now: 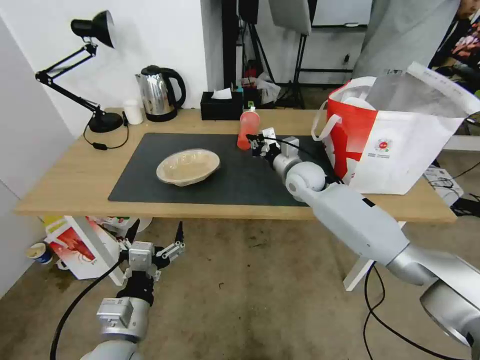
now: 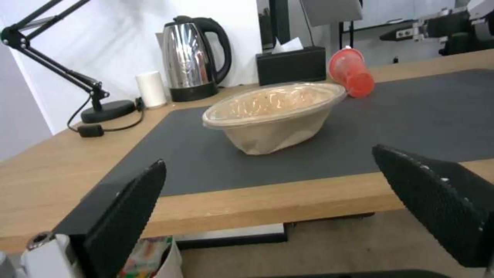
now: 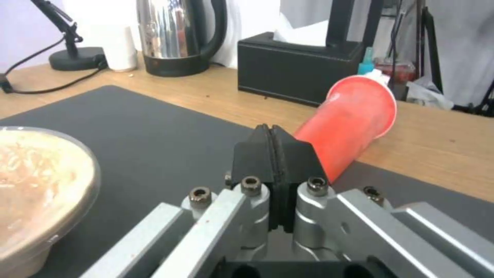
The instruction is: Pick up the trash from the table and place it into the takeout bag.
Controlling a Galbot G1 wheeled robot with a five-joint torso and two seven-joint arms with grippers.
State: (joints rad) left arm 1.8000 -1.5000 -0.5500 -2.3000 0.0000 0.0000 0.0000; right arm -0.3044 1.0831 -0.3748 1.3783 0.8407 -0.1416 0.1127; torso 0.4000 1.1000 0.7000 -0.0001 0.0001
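The right gripper (image 1: 255, 141), fingers pressed together on nothing, is hovering just beside the red plastic drink cup (image 1: 248, 129), which is lying tipped over on the dark grey mat (image 1: 150, 185). The cup looks light, smooth and easily crushed, so its mid-body seems the best hold. The left gripper (image 1: 155, 240), spread wide, is hanging below the mat's near edge.

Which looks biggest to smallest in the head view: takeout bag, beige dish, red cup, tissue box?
1. takeout bag
2. beige dish
3. tissue box and red cup: look alike in extent, and the box sits farther back, so unranked.
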